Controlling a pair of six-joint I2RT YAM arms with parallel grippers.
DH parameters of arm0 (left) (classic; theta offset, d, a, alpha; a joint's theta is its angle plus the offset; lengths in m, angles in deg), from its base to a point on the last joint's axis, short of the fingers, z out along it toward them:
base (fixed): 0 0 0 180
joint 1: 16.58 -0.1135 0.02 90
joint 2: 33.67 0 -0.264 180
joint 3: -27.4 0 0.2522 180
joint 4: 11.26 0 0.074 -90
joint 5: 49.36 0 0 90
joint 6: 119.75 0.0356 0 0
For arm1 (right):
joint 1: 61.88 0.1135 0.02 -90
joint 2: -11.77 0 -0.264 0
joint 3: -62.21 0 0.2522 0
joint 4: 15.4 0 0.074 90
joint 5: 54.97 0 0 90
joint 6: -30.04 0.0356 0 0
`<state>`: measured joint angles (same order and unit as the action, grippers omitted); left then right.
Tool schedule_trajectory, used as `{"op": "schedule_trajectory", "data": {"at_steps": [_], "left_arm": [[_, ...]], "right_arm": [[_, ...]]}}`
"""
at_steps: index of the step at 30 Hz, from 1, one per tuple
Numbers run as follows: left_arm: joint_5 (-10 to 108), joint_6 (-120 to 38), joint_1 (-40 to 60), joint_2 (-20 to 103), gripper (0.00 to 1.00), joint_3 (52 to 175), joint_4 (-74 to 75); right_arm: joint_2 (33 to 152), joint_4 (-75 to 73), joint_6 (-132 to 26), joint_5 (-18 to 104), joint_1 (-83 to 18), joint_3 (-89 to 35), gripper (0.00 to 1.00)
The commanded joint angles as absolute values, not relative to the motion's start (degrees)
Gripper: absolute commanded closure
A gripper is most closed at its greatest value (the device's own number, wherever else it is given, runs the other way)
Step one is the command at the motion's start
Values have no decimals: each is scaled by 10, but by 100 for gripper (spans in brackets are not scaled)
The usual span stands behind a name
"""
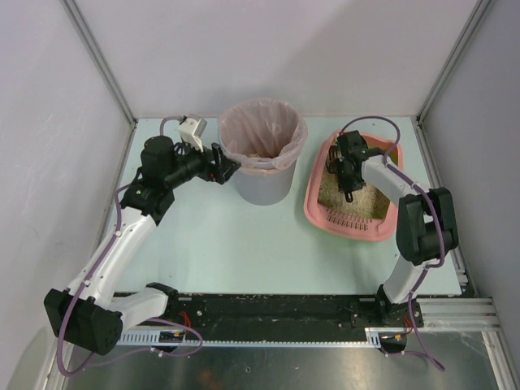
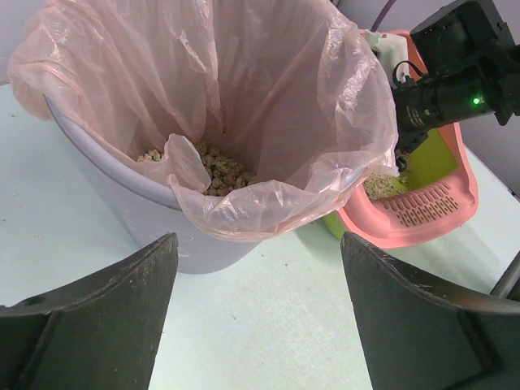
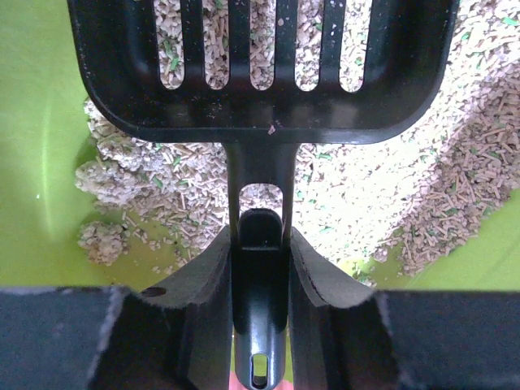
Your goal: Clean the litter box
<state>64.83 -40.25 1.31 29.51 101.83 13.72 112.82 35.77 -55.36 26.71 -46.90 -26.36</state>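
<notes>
The right gripper (image 3: pixel 262 244), jaws clamping the scoop (image 3: pixel 264 81), is hovering over the litter box (image 1: pixel 349 223) on the tabletop's (image 1: pixel 211 244) right, probably needing next to dig under a clump (image 3: pixel 101 240), while the left gripper's (image 2: pixel 258 244) jaws are gaping wide.

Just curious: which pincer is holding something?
The right pincer, shut on the black scoop over the litter box; the left pincer is open, empty, facing the bin.

Litter box (image 1: pixel 345 227): smooth pink plastic, glossy green inside. Granules (image 3: pixel 357 195): rough, crumbly, matt beige pellets. Scoop (image 3: pixel 260 122): black plastic, slight sheen, dusty. Bag (image 2: pixel 268 97): thin translucent pink film, crinkled. Bin (image 2: pixel 130 219): smooth grey plastic.
</notes>
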Motion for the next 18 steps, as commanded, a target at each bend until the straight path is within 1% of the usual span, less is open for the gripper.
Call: {"op": "schedule_trajectory", "data": {"at_steps": [1,8,15,18], "left_arm": [[654,-399,15,277,14,1017,117],[653,-401,15,275,14,1016,117],[646,-399,16,272,14,1016,117],[640,-396,15,267,14,1016,117]], "right_arm": [[1088,346,-539,238,-465,-260,100],[1053,398,-521,236,-479,-233,100],[966,406,-510,237,-504,-174,100],[939,417,-502,245,-496,-159,100]]}}
